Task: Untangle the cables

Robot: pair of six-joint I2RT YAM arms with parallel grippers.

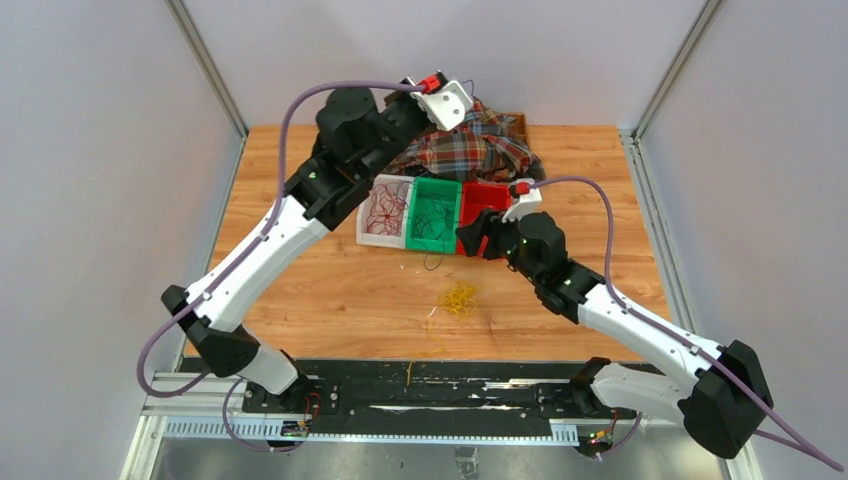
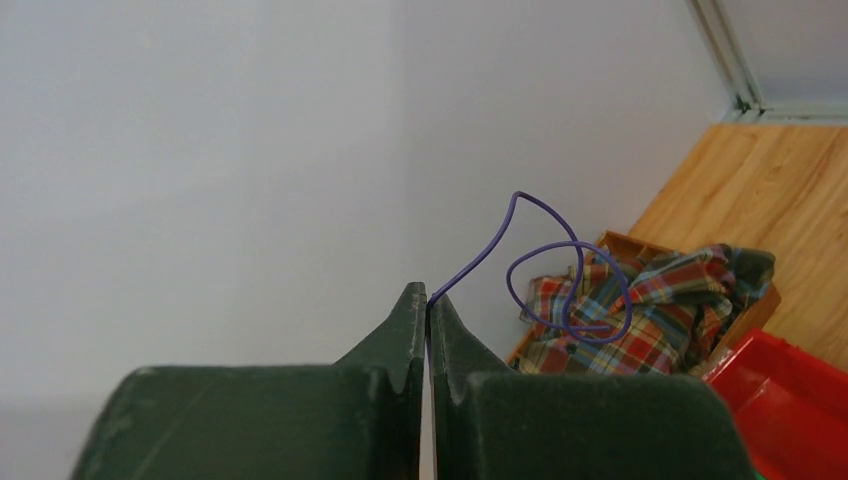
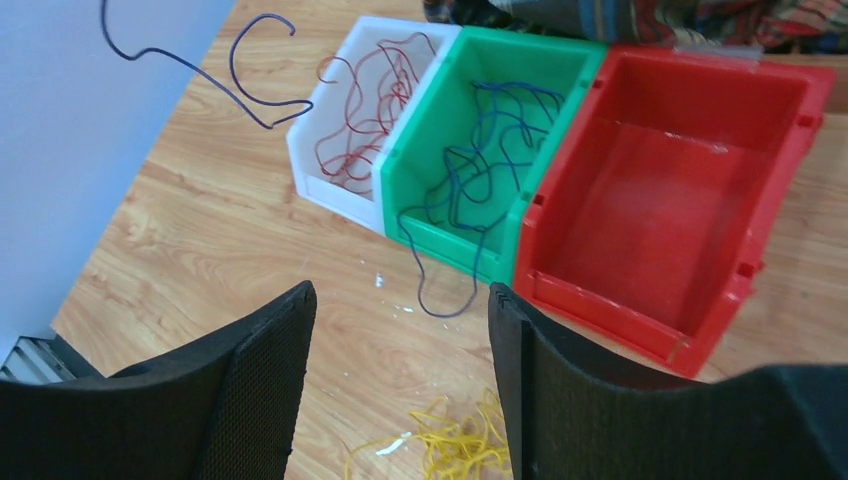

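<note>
My left gripper (image 2: 428, 300) is raised high at the back of the table (image 1: 458, 100). It is shut on the end of a thin purple-blue cable (image 2: 560, 275), which curls in the air above the plaid cloth; the same cable shows in the right wrist view (image 3: 205, 75). My right gripper (image 3: 400, 330) is open and empty, hovering near the red bin's front (image 1: 470, 238). A yellow cable bundle (image 1: 460, 297) lies on the table below it (image 3: 465, 445). Dark red cables (image 3: 365, 95) lie in the white bin. Dark cables (image 3: 490, 160) lie in the green bin; one loop (image 3: 445, 300) hangs over its front.
The white bin (image 1: 368, 232), green bin (image 1: 432, 243) and red bin (image 1: 487, 192) stand side by side mid-table; the red one (image 3: 790, 130) holds nothing. A plaid cloth (image 1: 475, 145) is heaped in a wooden box at the back. White crumbs dot the wood.
</note>
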